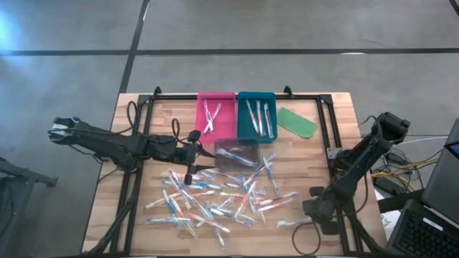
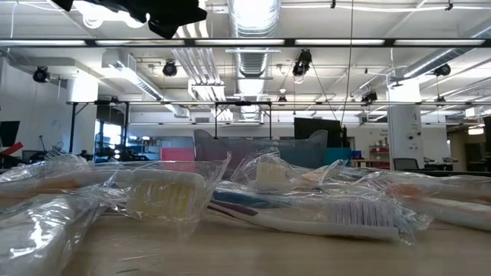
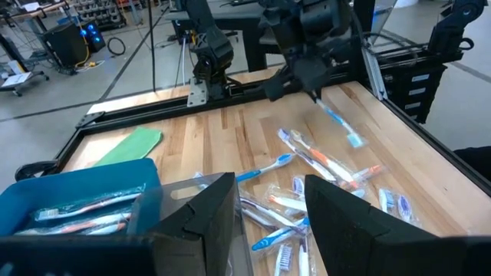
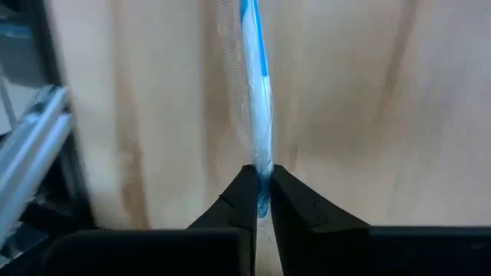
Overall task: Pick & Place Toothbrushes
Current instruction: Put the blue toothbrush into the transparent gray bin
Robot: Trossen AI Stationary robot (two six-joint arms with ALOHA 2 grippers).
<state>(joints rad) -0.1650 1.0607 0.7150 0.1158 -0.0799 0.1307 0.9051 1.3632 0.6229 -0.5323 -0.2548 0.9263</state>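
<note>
Table [image 1: 136,222]: pale wood top inside a dark frame, carrying everything below.

Left arm: reaches in from the left edge. Left gripper [image 1: 188,154] hovers near the trays and above the pile; fingers [image 3: 207,211] stand partly apart and hold nothing, judged to be waiting.

Right arm: comes in from the right edge. Right gripper [image 1: 307,219] is low at the near right corner; its fingers are pinched almost together on one end of a blue-and-white toothbrush [image 4: 257,107]. Judged an end grip.

Pink tray [image 1: 203,127] and teal tray [image 1: 242,127]: side by side at the far edge, each with a few brushes laid lengthwise, not sorted by colour.

Clear wrapper or box [image 1: 237,153]: just in front of the trays; holds a toothbrush.

Green oblong piece [image 1: 297,121]: flat beside the teal tray, apart from the brushes.

Toothbrush pile [image 1: 215,197]: dozens in clear wrappers, strewn mid-table at every angle, still unsorted.

Held toothbrush: long axis runs straight out from the fingertips, roughly level with the tabletop, free end pointing towards the pile; which end bears the bristles cannot be told.
</note>
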